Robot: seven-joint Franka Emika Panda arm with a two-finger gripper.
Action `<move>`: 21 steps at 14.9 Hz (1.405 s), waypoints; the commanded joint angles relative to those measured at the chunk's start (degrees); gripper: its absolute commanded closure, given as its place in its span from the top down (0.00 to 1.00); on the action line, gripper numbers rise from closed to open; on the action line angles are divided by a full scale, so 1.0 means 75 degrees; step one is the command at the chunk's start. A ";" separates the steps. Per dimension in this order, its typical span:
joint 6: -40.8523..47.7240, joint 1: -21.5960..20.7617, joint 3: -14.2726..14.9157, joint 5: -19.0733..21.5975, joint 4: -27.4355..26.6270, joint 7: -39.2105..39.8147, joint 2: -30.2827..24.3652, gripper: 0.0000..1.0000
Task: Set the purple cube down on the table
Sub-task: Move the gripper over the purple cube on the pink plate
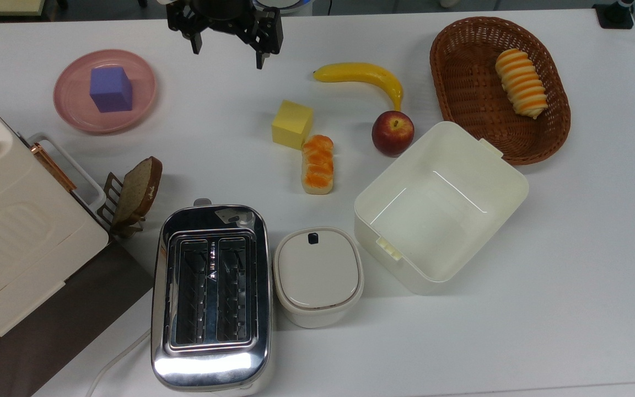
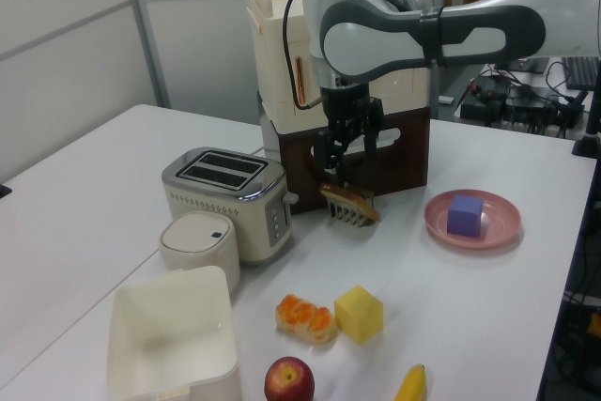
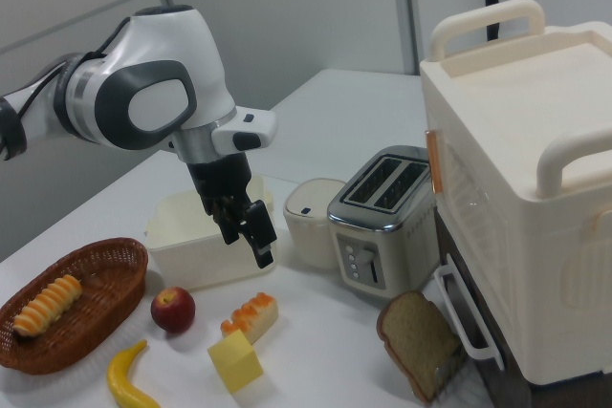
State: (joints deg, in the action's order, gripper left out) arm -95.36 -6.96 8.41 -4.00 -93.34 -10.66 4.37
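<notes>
Purple cube (image 1: pixel 111 89) sits on your pink plate (image 1: pixel 75 110); bare white counter (image 1: pixel 213 110) lies between it and your open, empty hand (image 1: pixel 225 49).

place: lab/office | cues: partition walls (image 3: pixel 287 7); cluttered desks (image 2: pixel 526 91); white table (image 1: pixel 571 275) with props

Basket (image 1: pixel 461 82): holding a striped bread roll (image 1: pixel 521 82).
Banana (image 1: pixel 364 74): lying beside the apple (image 1: pixel 392 132).
Toaster (image 1: pixel 210 298): standing next to a lidded pot (image 1: pixel 318 275).
</notes>
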 commanded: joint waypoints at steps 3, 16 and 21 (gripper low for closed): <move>0.0527 0.0131 0.0624 0.0112 0.0094 0.0915 -0.0079 1.00; -0.2294 0.0201 0.3004 -0.0309 -0.2693 0.4619 0.0365 1.00; -0.2636 0.0553 0.3074 -0.0380 -0.2883 0.5931 0.0764 1.00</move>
State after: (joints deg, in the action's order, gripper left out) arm -112.73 -4.09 30.76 -6.16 -113.33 28.06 9.90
